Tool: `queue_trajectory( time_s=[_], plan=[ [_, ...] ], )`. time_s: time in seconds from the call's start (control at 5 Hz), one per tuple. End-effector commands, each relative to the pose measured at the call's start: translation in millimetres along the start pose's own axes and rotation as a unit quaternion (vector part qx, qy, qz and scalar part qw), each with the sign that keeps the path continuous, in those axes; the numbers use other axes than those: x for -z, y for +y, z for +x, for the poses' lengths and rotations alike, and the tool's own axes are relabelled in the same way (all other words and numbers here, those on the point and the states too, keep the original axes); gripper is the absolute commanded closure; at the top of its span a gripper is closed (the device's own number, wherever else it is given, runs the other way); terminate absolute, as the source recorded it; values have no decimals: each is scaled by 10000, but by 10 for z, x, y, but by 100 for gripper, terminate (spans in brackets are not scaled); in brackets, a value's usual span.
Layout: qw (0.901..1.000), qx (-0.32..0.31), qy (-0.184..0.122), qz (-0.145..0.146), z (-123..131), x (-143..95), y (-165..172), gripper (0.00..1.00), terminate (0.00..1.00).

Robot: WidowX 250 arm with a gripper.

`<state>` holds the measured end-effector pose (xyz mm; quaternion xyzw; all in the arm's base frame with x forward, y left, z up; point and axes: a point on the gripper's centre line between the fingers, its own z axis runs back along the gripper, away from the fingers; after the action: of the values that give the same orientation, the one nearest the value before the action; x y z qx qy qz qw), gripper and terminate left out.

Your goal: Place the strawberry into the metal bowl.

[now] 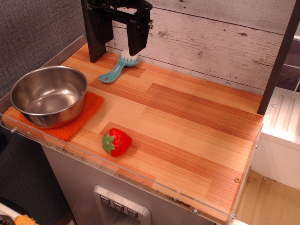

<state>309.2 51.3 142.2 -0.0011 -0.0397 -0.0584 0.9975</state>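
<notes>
The red strawberry (117,142) with a green cap lies on its side near the front edge of the wooden table top, cap to the left. The metal bowl (49,95) stands empty at the left on an orange cloth mat (89,110). My gripper (117,44) hangs at the back of the table, high above the surface, far from both. Its two black fingers (137,40) stand apart with nothing between them.
A teal brush (117,69) with white bristles lies at the back, just under the gripper. A white plank wall (211,42) runs behind the table. A clear plastic lip (140,180) edges the front. A dark post (279,61) stands at the right.
</notes>
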Motion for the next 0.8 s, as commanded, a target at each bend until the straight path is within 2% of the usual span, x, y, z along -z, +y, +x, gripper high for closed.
queue_trajectory(
  time_s=[0.0, 0.6],
  plan=[
    [10000, 0, 0, 0, 0, 0, 0, 0, 0],
    [9990, 451, 4, -10, -697, 279, -148, 0, 0]
  ],
)
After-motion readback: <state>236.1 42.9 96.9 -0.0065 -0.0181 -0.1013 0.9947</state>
